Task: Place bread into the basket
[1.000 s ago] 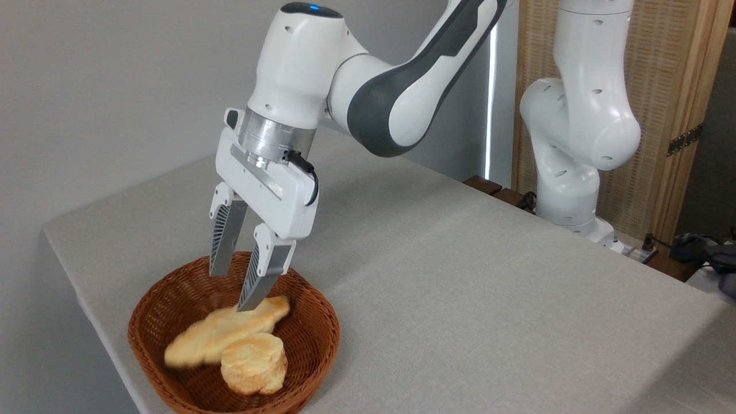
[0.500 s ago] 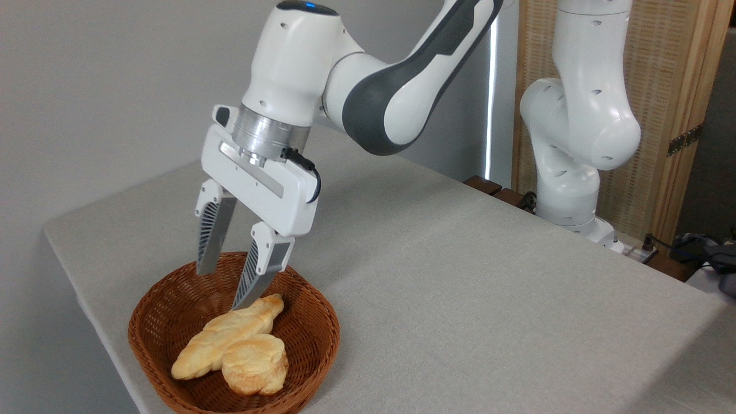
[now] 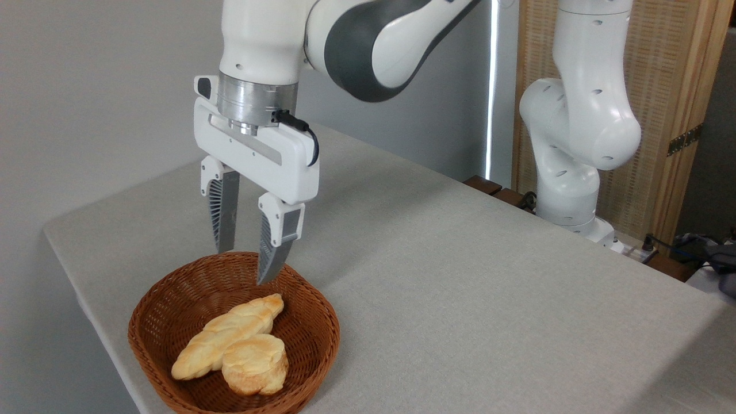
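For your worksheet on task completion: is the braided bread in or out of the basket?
In: the bread lies inside the basket, beside the bun.

The bread (image 3: 227, 337), a long golden braided loaf with pointed ends, lies flat and diagonal inside the basket (image 3: 313, 322), an oval brown wicker one with shallow sloping sides, upright at the lower left of the frame.
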Robot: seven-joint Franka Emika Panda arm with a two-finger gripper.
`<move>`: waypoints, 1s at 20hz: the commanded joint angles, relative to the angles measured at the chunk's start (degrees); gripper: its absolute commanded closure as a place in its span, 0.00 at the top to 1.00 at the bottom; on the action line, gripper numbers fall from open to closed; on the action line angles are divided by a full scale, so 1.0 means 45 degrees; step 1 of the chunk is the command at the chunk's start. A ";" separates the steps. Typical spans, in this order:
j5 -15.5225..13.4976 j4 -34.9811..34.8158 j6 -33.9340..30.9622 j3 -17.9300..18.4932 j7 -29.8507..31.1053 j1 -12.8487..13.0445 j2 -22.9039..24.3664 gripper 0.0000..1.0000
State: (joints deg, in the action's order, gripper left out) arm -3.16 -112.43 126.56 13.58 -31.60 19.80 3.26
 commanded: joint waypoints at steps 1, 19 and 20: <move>0.0195 0.0511 -0.2121 0.0186 0.0187 0.0091 0.0116 1.00; 0.0410 0.0825 -0.4042 0.0421 -0.0399 -0.0358 0.0526 1.00; 0.0410 0.0844 -0.4042 0.0421 -0.0399 -0.0358 0.0526 1.00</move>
State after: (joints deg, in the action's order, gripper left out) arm -1.55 -109.07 109.56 15.03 -32.73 17.71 4.90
